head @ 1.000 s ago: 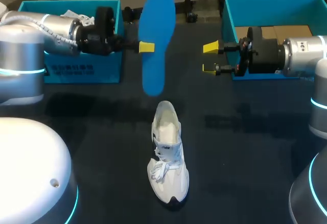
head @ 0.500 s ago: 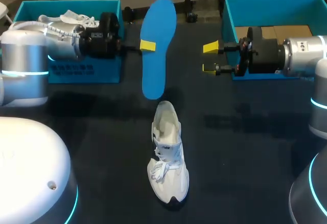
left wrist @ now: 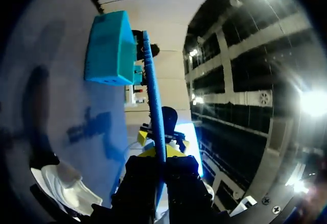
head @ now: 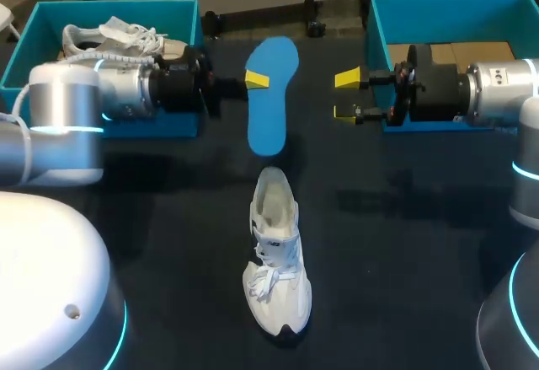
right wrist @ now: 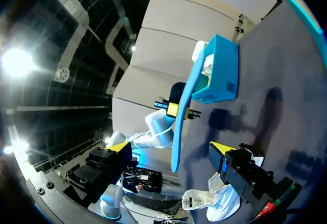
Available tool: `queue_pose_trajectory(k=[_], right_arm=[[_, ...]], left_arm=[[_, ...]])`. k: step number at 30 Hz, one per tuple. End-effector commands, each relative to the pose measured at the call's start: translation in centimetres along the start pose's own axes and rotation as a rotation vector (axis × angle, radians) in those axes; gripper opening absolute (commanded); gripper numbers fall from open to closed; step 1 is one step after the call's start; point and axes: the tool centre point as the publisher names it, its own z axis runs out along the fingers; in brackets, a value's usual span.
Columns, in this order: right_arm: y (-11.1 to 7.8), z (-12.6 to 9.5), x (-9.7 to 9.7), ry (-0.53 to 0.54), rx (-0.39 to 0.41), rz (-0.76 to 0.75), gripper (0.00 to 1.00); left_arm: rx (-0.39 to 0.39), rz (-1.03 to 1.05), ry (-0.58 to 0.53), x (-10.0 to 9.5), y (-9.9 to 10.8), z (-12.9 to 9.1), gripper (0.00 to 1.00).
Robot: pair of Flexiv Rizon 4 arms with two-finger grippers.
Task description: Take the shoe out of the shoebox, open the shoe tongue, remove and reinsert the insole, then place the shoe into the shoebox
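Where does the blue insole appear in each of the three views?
Head view: blue insole in the left gripper, beyond the heel of the white shoe.
Left wrist view: edge-on, clamped in its own gripper.
Right wrist view: ahead of the open right gripper.
Shared landmark: the white shoe, in all three.

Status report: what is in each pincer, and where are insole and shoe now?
Left pincer shut on blue insole, held past the shoe's heel. Right pincer open, empty. White shoe upright on table; nothing between it and insole.

dark table (head: 404, 243) holds a white shoe (head: 276, 260), left shoebox (head: 109, 6), right shoebox (head: 455, 12).
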Motion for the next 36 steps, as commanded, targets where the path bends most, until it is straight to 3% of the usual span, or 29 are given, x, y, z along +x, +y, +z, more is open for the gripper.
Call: queue_pose_trajectory(k=[1, 6, 22, 36], right_arm=[[-0.1, 0.1, 0.0, -0.003, -0.001, 0.001, 1.0], [0.1, 0.2, 0.3, -0.1, 0.038, 0.015, 1.0], [1.0, 1.1, 4.8, -0.694, 0.179, 0.034, 1.0], [1.6, 2.1, 7.7, -1.118, 0.296, 0.066, 1.0]], left_arm=[[0.007, -0.002, -0.001, -0.3, 0.5, 0.2, 0.0], [0.009, 0.016, -0.004, -0.5, 0.8, 0.2, 0.0], [0.028, -0.036, -0.027, -1.6, 0.9, 1.2, 0.0], [0.028, -0.051, -0.031, -1.7, 0.8, 1.4, 0.0]])
